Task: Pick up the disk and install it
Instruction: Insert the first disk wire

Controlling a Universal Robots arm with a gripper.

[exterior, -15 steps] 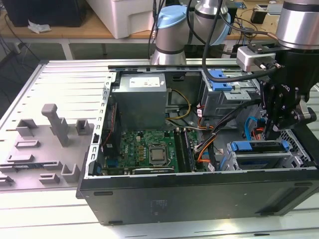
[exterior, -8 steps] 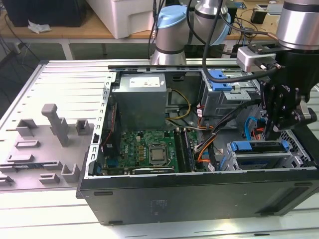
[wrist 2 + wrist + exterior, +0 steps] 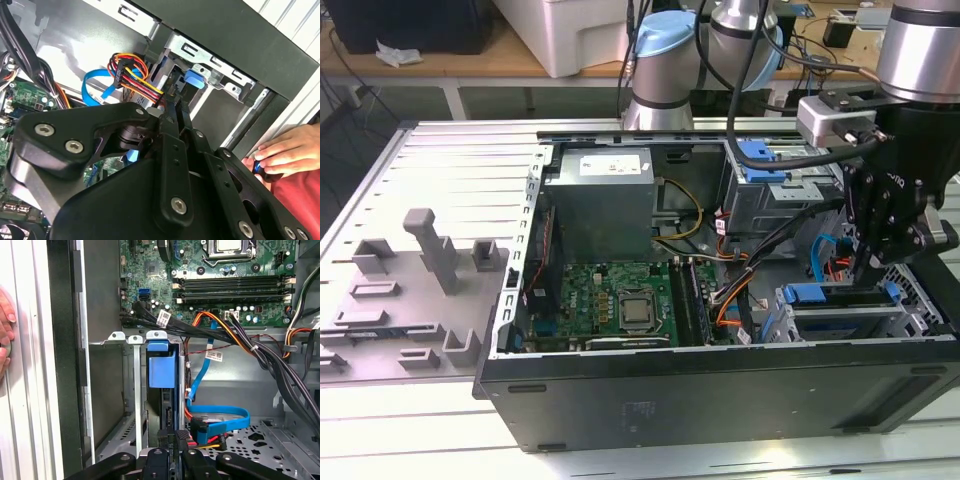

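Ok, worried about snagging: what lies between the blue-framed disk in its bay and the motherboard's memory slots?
In the first wrist view, black cables and orange wires cross between the disk and the memory slots.

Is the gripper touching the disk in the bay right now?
Most likely yes. In the first wrist view the gripper reaches the dark edge of the disk in the bay.

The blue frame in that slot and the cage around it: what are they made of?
The blue frame looks like moulded plastic: even matte colour, softly rounded edges. The cage seems to be bare sheet metal: dull grey sheen, thin walls, folded tabs at its rim. Whether it is coated is not clear.
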